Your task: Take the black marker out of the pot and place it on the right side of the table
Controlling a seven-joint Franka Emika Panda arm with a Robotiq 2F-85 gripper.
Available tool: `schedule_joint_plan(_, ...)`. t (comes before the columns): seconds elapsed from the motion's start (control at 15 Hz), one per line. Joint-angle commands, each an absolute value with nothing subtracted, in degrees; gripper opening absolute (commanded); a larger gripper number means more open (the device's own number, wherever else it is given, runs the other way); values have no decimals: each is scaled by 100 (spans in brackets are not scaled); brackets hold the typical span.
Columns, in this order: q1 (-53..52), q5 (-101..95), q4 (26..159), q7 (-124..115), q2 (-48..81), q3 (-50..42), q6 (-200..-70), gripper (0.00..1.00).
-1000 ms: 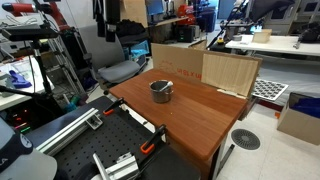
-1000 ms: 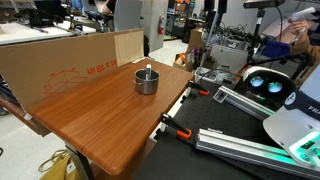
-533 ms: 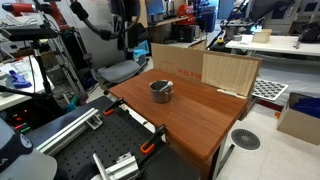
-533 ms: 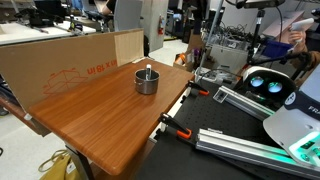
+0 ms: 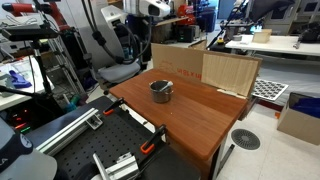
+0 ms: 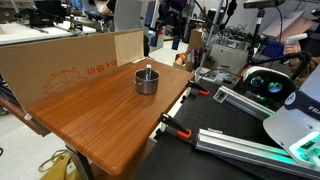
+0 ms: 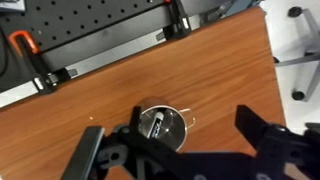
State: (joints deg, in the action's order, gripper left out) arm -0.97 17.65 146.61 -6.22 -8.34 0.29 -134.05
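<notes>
The small silver pot [image 5: 161,90] stands near the middle of the reddish-brown table [image 5: 200,118], as both exterior views show it [image 6: 147,81]. The black marker [image 7: 154,126] lies tilted inside the pot, and its end pokes above the rim [image 6: 148,69]. My gripper [image 7: 172,130] is open and empty. It hangs high above the table, with the pot showing between its spread fingers in the wrist view. In the exterior views the gripper [image 5: 133,38] [image 6: 171,33] is above and to one side of the pot.
A cardboard box [image 5: 175,60] and a plywood board [image 5: 231,72] stand along the table's back edge. Orange-handled clamps [image 5: 150,146] [image 6: 176,128] grip the near edge beside a black perforated bench [image 7: 100,25]. Chairs and lab clutter stand behind.
The arm has swung into both exterior views from above and now hangs above and to one side of the pot. The pot and marker have not moved.
</notes>
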Motion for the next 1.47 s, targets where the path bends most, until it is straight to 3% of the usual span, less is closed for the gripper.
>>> schedule_joint_plan(0.0,-139,2234,14338,-327,-220,-14,-13686,100)
schedule_joint_plan(1.4,43,2316,13086,-687,1816,76,-14491,100)
